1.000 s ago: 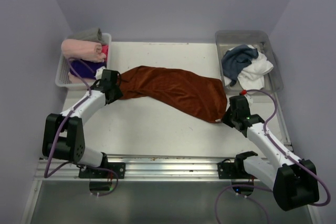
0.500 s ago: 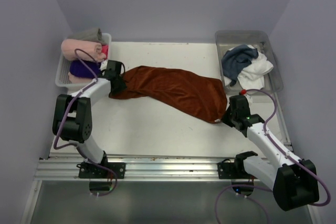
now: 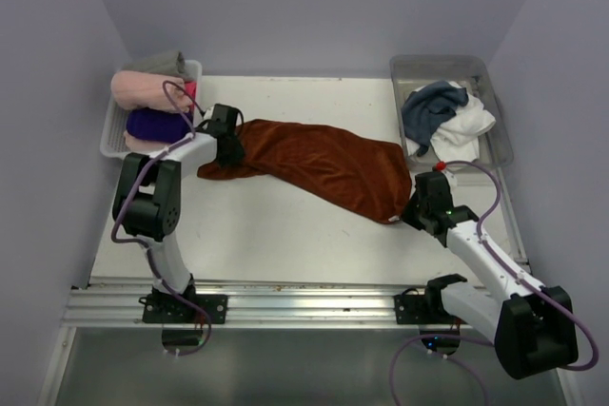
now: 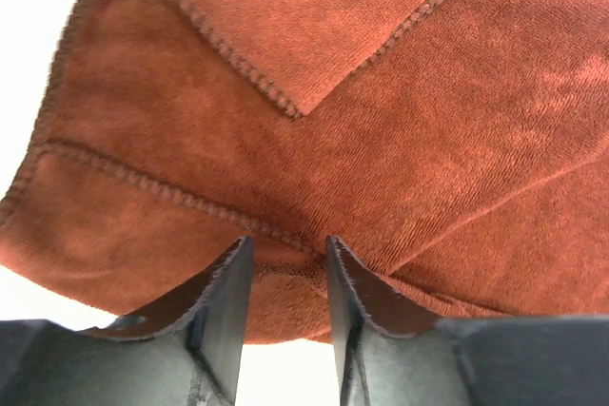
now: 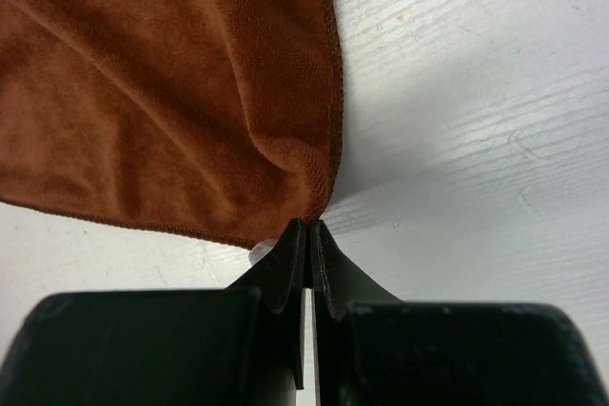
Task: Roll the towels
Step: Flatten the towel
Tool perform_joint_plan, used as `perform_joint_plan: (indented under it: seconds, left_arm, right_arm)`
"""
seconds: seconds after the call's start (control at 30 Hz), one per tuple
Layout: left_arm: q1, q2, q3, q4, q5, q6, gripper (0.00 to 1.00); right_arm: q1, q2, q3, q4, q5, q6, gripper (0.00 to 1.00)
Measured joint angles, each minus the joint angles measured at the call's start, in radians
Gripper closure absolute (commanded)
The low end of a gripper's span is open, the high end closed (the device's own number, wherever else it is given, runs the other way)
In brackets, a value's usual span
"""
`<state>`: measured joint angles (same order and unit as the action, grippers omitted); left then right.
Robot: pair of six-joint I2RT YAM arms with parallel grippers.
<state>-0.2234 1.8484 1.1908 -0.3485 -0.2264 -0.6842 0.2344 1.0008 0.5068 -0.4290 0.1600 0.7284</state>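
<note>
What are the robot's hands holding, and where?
The right gripper pinches the rust-brown towel by its near corner. The left gripper straddles a fold at the other end; a firm grip cannot be told.

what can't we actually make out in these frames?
- Left wrist: a fold of the rust-brown towel sits between the fingers of the left gripper; clamped or merely straddled, unclear.
- Top: the left gripper covers that towel's end.
- Top: slate-blue towel and white towel lie heaped in the tray; each hides the other's edges.
</note>
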Motion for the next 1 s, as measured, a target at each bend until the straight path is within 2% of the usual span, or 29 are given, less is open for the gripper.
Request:
perform_joint_plan:
  seconds: [0.07,0.17,0.2,0.5,0.73,0.77,0.83,0.87,1.0]
  left_arm:
    - [0.000,0.014,0.008,0.000,0.007,0.002,0.67]
    - [-0.001,0.023,0.009,-0.002,0.018,0.012,0.88]
    - [-0.002,0.024,0.011,-0.004,0.021,0.016,1.00]
    - [-0.016,-0.014,0.010,-0.032,0.045,0.050,1.00]
    - [-0.029,-0.329,-0.192,-0.057,0.064,0.058,1.00]
    - [-0.029,-0.378,-0.239,-0.060,0.068,0.055,0.86]
    - [-0.030,-0.449,-0.323,-0.071,0.081,0.045,0.70]
    - [-0.031,-0.472,-0.362,-0.080,0.089,0.039,0.54]
    - [-0.032,-0.481,-0.423,-0.181,0.087,0.014,0.50]
  right_arm:
    - [0.000,0.000,0.000,0.000,0.000,0.000,1.00]
    - [0.000,0.000,0.000,0.000,-0.002,0.000,1.00]
    - [0.000,0.000,0.000,0.000,-0.003,0.000,1.00]
    - [0.000,-0.019,0.031,-0.027,0.030,-0.009,1.00]
    - [-0.013,-0.035,0.064,-0.047,0.083,-0.019,1.00]
    - [-0.014,-0.035,0.065,-0.051,0.089,-0.021,1.00]
    - [-0.018,-0.035,0.065,-0.058,0.096,-0.024,1.00]
    - [-0.020,-0.035,0.065,-0.062,0.101,-0.026,1.00]
    - [-0.022,-0.033,0.065,-0.074,0.113,-0.032,1.00]
